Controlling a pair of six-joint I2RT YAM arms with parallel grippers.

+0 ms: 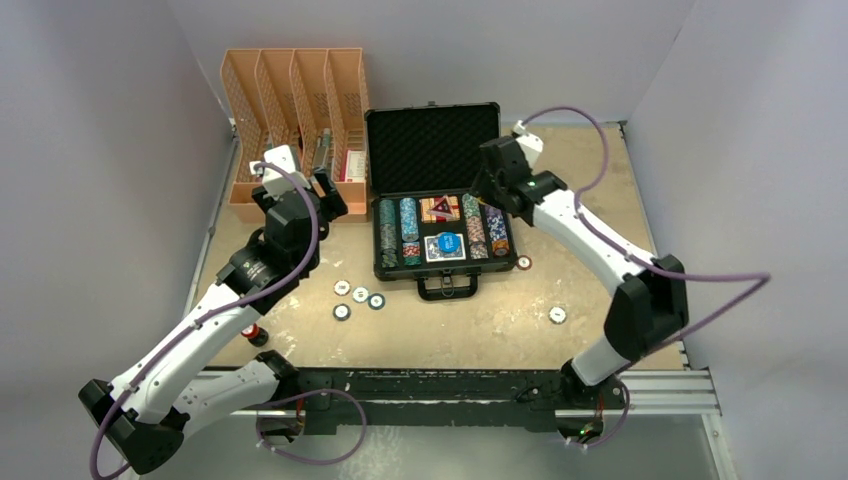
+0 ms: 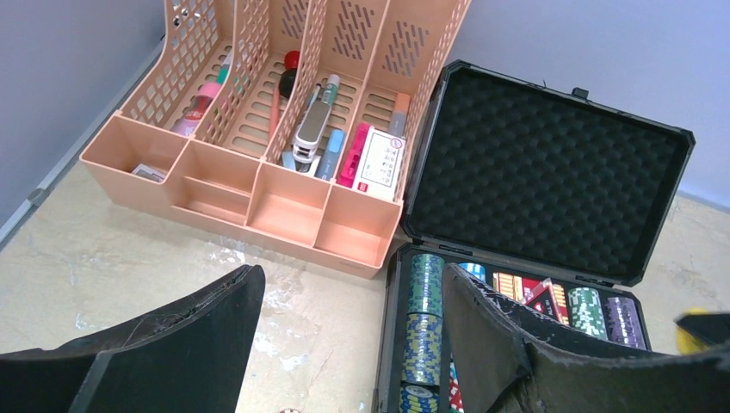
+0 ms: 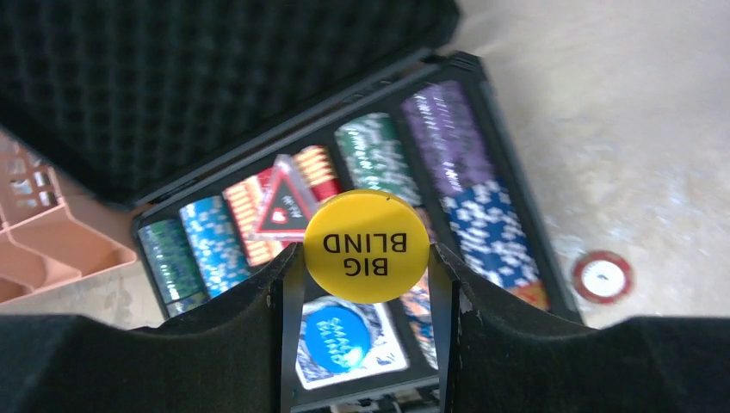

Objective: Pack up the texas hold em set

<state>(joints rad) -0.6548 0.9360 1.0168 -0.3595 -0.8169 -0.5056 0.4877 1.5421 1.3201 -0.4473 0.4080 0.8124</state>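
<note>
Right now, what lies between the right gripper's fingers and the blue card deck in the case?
A yellow BIG BLIND button, pinched in the right gripper above the blue deck; the right wrist view shows it.

— What stands at the far left?
— A peach slotted file organiser (image 1: 290,95) on the worktop (image 1: 480,330), holding pens, a grey stapler-like tool (image 2: 310,129) and a pink box (image 2: 353,157).
— Anything nearer?
— A small red-and-black bottle (image 1: 258,334), near left.
</note>
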